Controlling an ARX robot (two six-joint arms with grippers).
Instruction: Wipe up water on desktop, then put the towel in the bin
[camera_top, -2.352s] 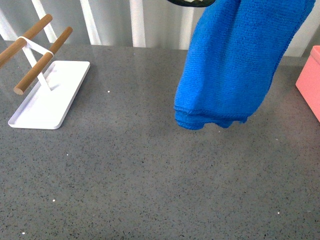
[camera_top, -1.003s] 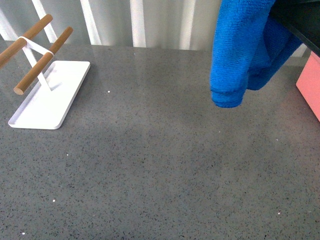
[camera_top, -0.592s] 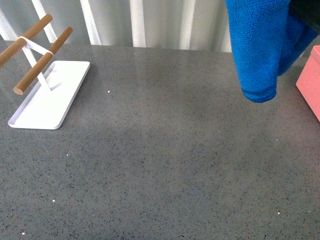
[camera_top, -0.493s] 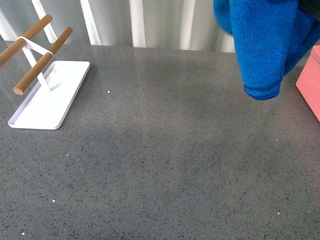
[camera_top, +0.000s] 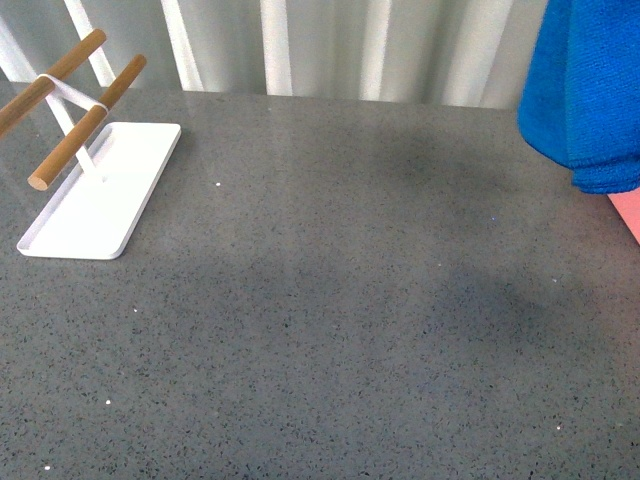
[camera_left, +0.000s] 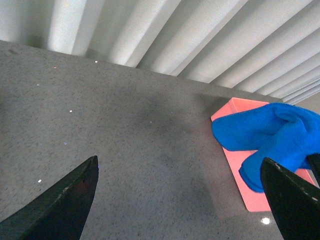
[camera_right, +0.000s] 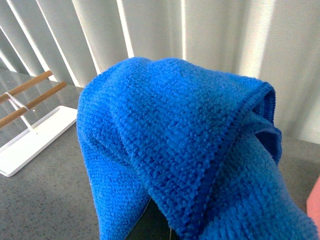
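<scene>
The blue towel (camera_top: 590, 90) hangs bunched at the far right edge of the front view, above the speckled grey desktop (camera_top: 320, 330). A sliver of the pink bin (camera_top: 632, 215) shows just under it. In the left wrist view the towel (camera_left: 270, 135) hangs over the bin (camera_left: 250, 180), covering part of its opening. My right gripper is shut on the towel (camera_right: 190, 150), which fills the right wrist view and hides the fingers. My left gripper (camera_left: 180, 210) is open and empty above bare desktop, well apart from the bin.
A flat white tray (camera_top: 100, 190) with two wooden rods (camera_top: 85, 120) stands at the far left of the desktop. Pale vertical slats (camera_top: 300, 45) run behind the table's far edge.
The towel has been carried to the right, from over the middle-right of the desktop to the right edge above the bin. Its hanging end now covers part of the bin.
</scene>
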